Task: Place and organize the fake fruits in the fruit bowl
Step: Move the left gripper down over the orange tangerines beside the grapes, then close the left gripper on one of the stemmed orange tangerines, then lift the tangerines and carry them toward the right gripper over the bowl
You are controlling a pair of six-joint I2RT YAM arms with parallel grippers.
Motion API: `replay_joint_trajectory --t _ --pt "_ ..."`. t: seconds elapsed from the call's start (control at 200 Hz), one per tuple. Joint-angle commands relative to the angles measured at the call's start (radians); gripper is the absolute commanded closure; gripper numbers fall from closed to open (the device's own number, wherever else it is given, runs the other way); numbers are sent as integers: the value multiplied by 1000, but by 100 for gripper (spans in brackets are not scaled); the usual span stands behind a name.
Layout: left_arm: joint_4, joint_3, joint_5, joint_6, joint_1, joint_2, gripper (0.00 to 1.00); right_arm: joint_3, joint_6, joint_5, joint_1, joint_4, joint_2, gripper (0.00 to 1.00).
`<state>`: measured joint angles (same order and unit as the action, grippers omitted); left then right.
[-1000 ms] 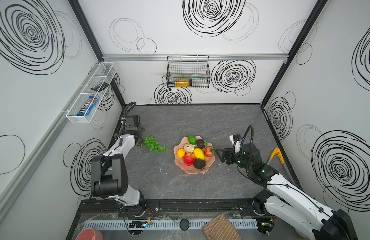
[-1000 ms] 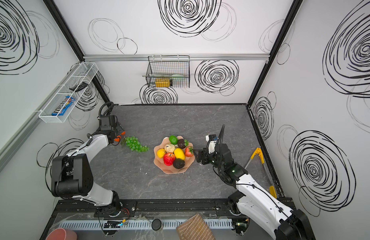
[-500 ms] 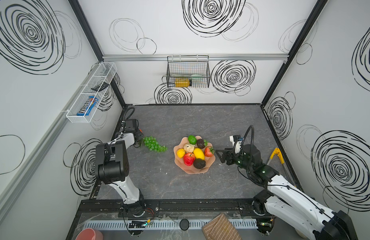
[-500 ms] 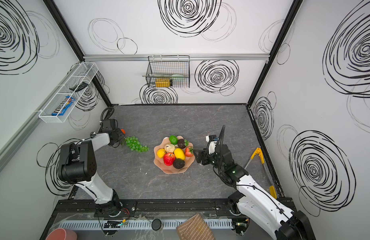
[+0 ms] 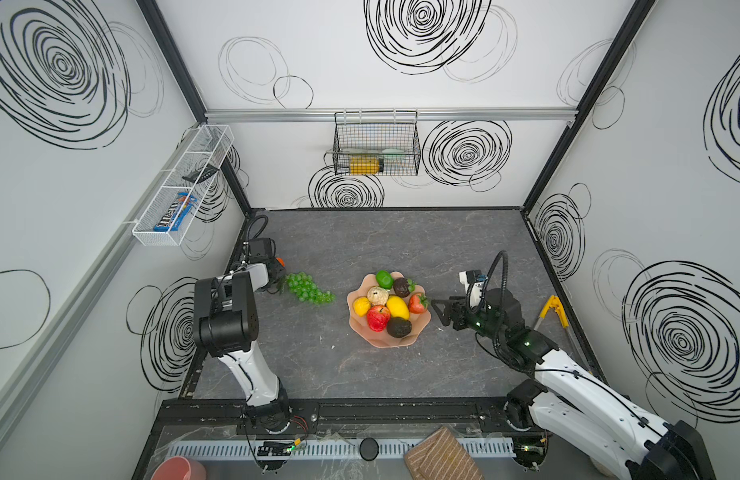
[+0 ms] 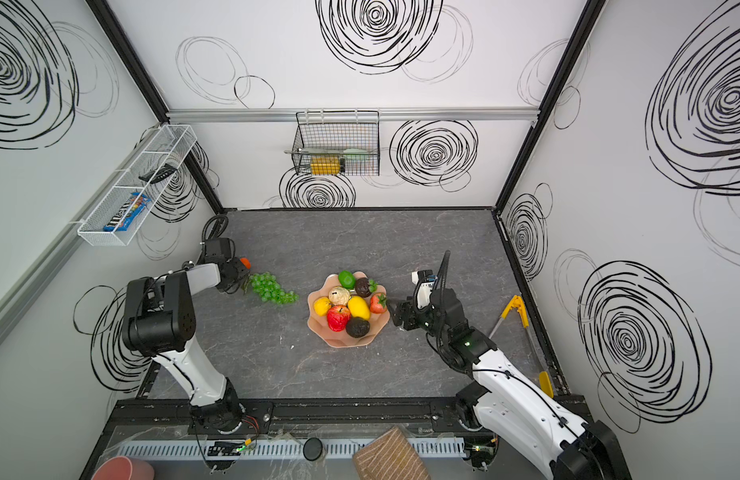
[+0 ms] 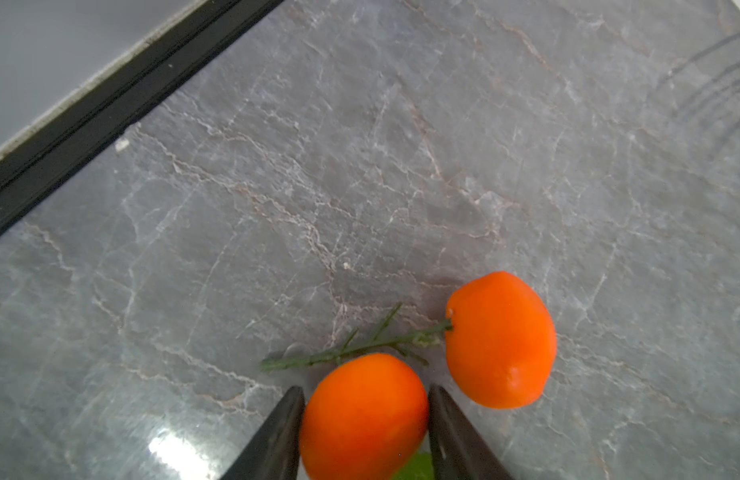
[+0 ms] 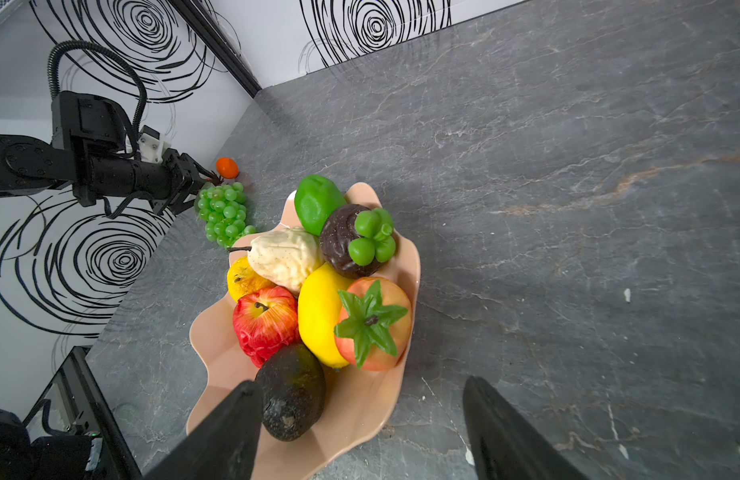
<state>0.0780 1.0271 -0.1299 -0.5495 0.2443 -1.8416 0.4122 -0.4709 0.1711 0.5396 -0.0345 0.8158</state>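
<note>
Left end effector (image 7: 366, 392) closing on an orange (image 7: 362, 419), left-centre in both top views, beside grapes (image 5: 308, 289). Right end effector (image 5: 438, 311) spread, empty, just right of bowl (image 5: 378, 340), mid-frame.

I am working through what is plainly a robotics lab test cell: white walls (image 5: 401, 62) scribbled with black swirls are closing in the far, left and right sides, held by black frame posts (image 5: 551, 166). The left arm (image 5: 224, 316) and the right arm (image 5: 567, 382) are sitting bolted to a black rail (image 5: 401, 411) along the near edge, beside a slotted cable duct (image 5: 401, 449). A wire basket (image 5: 376, 143) is hanging on the far wall and a mesh shelf (image 5: 181, 187) on the left, while glossy fake fruits (image 5: 377, 318) are lying in a fruit bowl (image 5: 376, 340) on the grey marble-look tabletop (image 5: 401, 241)
</note>
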Motion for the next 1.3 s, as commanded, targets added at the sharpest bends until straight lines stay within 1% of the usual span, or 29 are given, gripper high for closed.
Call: replay_joint_trajectory --t 0.0,0.145,0.295,0.38,0.51,0.61,0.715,0.74,0.866,0.981,1.066,1.191,1.296 --pt "-41 15 24 -3 9 -6 56 -3 4 -7 4 -7 0 20" --pt "-44 9 15 -2 -2 13 58 6 5 -10 2 2 -3 20" --pt "-79 -28 14 -9 -27 78 60 13 6 -13 1 6 -4 20" --pt "-86 -43 18 2 -50 138 60 18 6 -13 0 7 -1 20" --pt "-59 -42 -18 27 -114 253 60 28 5 -15 0 12 0 20" --pt "-54 -38 -43 57 -209 349 60 37 1 -12 -3 15 0 20" --pt "-67 -12 -48 117 -351 424 60 51 -10 -1 -9 13 1 20" --pt "-76 -8 -50 154 -386 438 60 56 -13 4 -12 13 2 20" --pt "-117 7 -30 253 -558 483 60 81 -33 28 -30 17 -3 20" --pt "-145 15 -7 326 -696 503 60 100 -52 48 -52 17 -16 20" --pt "-187 0 47 369 -775 513 61 109 -61 64 -70 16 -19 20" --pt "-237 -38 86 432 -880 523 61 115 -61 115 -104 0 -20 20" --pt "-287 -85 156 461 -932 528 61 118 -61 177 -131 -22 -21 20"
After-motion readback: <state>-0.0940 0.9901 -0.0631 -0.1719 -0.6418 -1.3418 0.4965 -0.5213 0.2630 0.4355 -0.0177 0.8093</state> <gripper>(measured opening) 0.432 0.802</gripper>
